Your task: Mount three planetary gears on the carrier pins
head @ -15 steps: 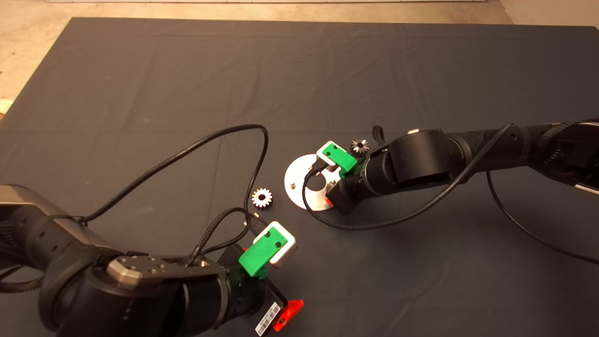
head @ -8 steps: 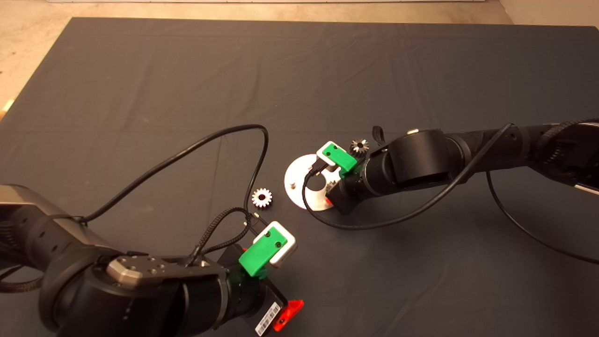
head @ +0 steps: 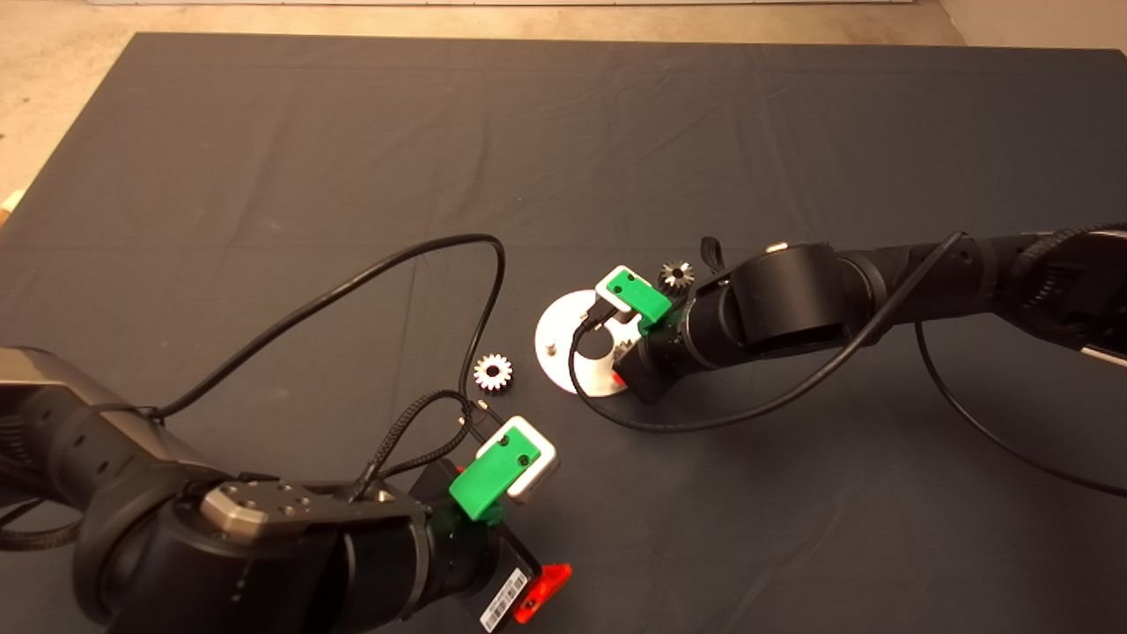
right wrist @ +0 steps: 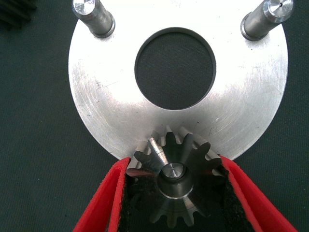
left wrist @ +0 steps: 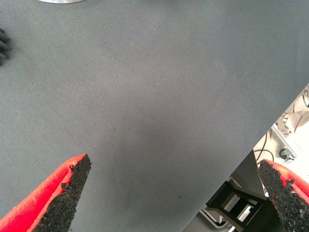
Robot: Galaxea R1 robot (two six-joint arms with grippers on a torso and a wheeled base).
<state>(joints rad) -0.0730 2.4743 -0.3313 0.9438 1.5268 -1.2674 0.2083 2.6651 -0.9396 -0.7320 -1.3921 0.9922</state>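
The flat silver disc (right wrist: 96, 111) lies on the mat mid-table, seen from above as the disc (head: 555, 330). Two bare carrier pins (right wrist: 94, 17) (right wrist: 268, 17) stand at its rim. A planetary gear (right wrist: 174, 186) sits over the third pin, whose tip shows in the gear's centre hole. My right gripper (right wrist: 174, 164) is shut on this gear, pads against its teeth on both sides; from above the right gripper (head: 621, 377) is mostly hidden under its wrist. Loose gears lie left of the disc (head: 493, 372) and behind it (head: 676, 276). My left gripper (left wrist: 174, 203) hangs open over bare mat near the front edge.
Black cables loop over the mat, one from the left arm (head: 423, 251) and one from the right arm (head: 704, 418) in front of the disc. The left wrist view shows the mat's edge (left wrist: 241, 159) with floor hardware beyond it.
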